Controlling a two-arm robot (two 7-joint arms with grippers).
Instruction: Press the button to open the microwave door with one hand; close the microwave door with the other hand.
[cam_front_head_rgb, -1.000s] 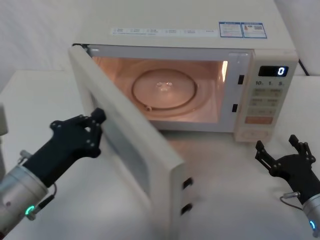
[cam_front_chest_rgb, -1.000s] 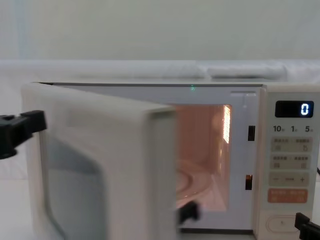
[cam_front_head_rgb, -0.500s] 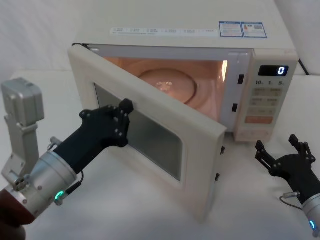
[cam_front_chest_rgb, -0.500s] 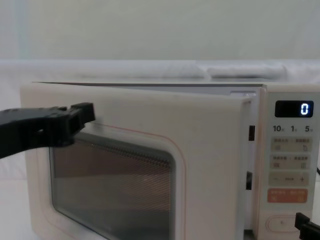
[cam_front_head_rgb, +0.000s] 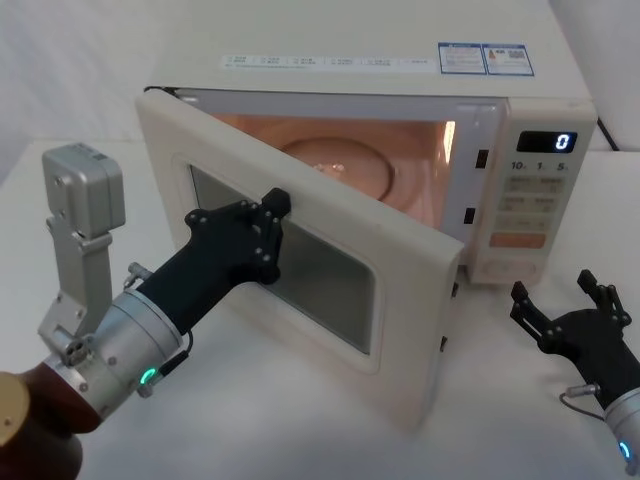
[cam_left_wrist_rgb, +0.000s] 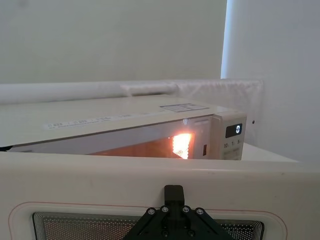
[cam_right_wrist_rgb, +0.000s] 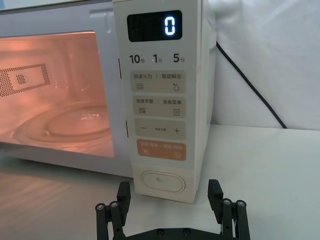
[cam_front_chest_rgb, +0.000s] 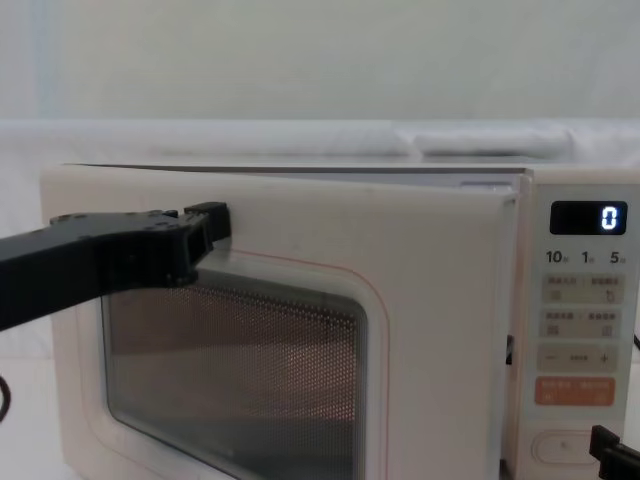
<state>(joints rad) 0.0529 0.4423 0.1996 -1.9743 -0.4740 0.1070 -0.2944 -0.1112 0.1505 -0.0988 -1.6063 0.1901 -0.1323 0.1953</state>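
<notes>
The microwave door (cam_front_head_rgb: 310, 185) stands partly open, its free edge a little in front of the lit oven cavity. My left gripper (cam_front_head_rgb: 272, 208) is shut, and its tip presses on the door's outer face just above the dark window (cam_front_chest_rgb: 230, 380). The same gripper (cam_front_chest_rgb: 208, 226) reaches in from the left in the chest view, and in the left wrist view its tip (cam_left_wrist_rgb: 173, 192) touches the door (cam_left_wrist_rgb: 90, 182). My right gripper (cam_right_wrist_rgb: 169, 199) hovers open above the table, a short way in front of the button (cam_right_wrist_rgb: 161, 181), apart from it. The button (cam_front_head_rgb: 505, 268) sits lowest on the control panel.
The microwave body (cam_front_head_rgb: 400, 80) stands at the back of the white table (cam_front_head_rgb: 300, 420), its display showing 0. A black cable (cam_right_wrist_rgb: 250, 85) runs down the wall behind its right side. The left arm's grey wrist housing (cam_front_head_rgb: 85, 215) stands to the left of the door.
The door has swung from wide open toward the oven, pushed by my left gripper, which moved forward and right. The right gripper has stayed still.
</notes>
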